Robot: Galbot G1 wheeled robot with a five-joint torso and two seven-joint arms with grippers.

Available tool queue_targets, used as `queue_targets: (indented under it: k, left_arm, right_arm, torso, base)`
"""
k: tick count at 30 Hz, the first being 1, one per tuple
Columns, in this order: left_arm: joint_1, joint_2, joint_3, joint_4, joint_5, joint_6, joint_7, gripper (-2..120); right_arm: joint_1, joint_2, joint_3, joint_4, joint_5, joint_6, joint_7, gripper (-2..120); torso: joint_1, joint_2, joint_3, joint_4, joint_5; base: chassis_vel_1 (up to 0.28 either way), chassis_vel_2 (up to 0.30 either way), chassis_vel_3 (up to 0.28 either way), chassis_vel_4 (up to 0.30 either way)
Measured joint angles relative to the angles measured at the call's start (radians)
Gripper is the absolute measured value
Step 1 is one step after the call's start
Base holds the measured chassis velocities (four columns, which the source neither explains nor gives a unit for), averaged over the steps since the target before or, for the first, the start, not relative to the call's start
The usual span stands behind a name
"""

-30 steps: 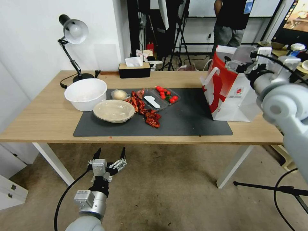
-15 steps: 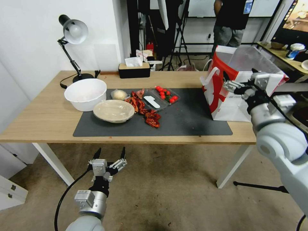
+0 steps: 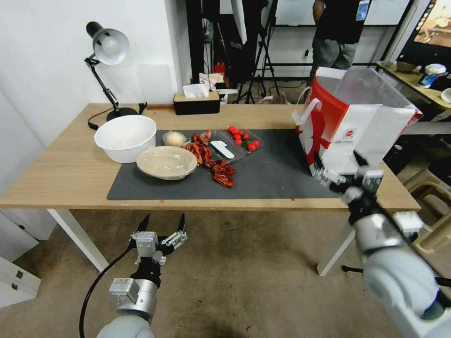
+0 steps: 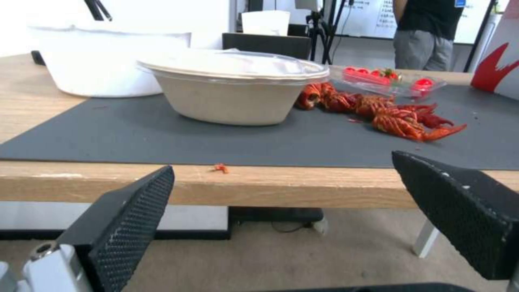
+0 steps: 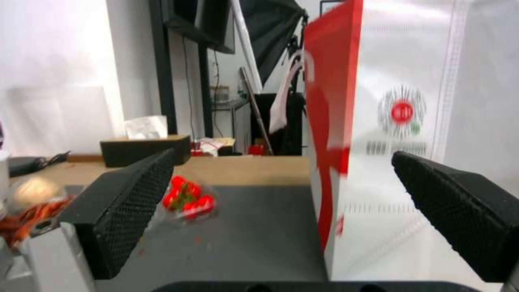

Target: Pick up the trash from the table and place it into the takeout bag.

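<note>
Head view: the right tool (image 3: 339,170) hangs released and empty at the surface's (image 3: 70,173) front right edge, just before the takeout bag (image 3: 357,126) standing at the right end. The left tool (image 3: 161,224) waits released below the front edge; the beige lidded bowl (image 3: 167,162) and meal leftovers (image 3: 211,162) lie mid-mat.

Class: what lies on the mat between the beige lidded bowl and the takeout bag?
Head view: red crayfish shells and a clear tomato tray lie between beige lidded bowl and takeout bag.
</note>
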Motion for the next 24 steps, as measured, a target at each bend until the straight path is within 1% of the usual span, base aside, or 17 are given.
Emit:
queue_targets:
  k: [3, 5, 7, 8, 11, 15, 24]
  left_arm:
    - [-0.001, 0.002, 0.001, 0.000, -0.001, -0.002, 0.001, 100]
    - [-0.001, 0.002, 0.001, 0.001, -0.002, -0.002, 0.001, 100]
    - [-0.005, 0.004, 0.005, 0.011, -0.002, -0.003, 0.001, 100]
    - [-0.005, 0.004, 0.005, 0.011, -0.002, -0.003, 0.001, 100]
    - [-0.011, 0.009, 0.006, 0.024, -0.004, -0.003, 0.004, 100]
    - [-0.017, 0.012, 0.003, 0.030, -0.010, -0.002, 0.004, 100]
    - [-0.036, 0.013, 0.002, 0.033, -0.031, -0.003, -0.002, 100]
  right_arm:
    - [-0.086, 0.050, -0.017, -0.021, -0.060, 0.069, -0.024, 100]
    - [-0.101, 0.060, -0.021, -0.026, -0.072, 0.080, -0.029, 100]
    - [-0.145, 0.094, -0.038, -0.051, -0.114, 0.112, -0.044, 100]
    - [-0.145, 0.094, -0.038, -0.051, -0.114, 0.112, -0.044, 100]
    - [-0.182, 0.129, -0.061, -0.101, -0.146, 0.149, -0.064, 100]
    - [-0.209, 0.150, -0.069, -0.121, -0.154, 0.166, -0.081, 100]
    - [-0.235, 0.169, -0.075, -0.124, -0.169, 0.173, -0.090, 100]
  torso:
    - [0.000, 0.000, 0.000, -0.0001, 0.0001]
    - [0.000, 0.000, 0.000, 0.0001, 0.0000]
    - [0.000, 0.000, 0.000, -0.0001, 0.0000]
    - [0.000, 0.000, 0.000, -0.0001, 0.0000]
    - [0.000, 0.000, 0.000, 0.0000, 0.0001]
    - [0.000, 0.000, 0.000, 0.0000, 0.0002]
    - [0.000, 0.000, 0.000, 0.0000, 0.0001]
  base:
    - [0.000, 0.000, 0.000, 0.000]
    - [0.000, 0.000, 0.000, 0.000]
    - [0.000, 0.000, 0.000, 0.000]
    - [0.000, 0.000, 0.000, 0.000]
    - [0.000, 0.000, 0.000, 0.000]
    - [0.000, 0.000, 0.000, 0.000]
    - [0.000, 0.000, 0.000, 0.000]
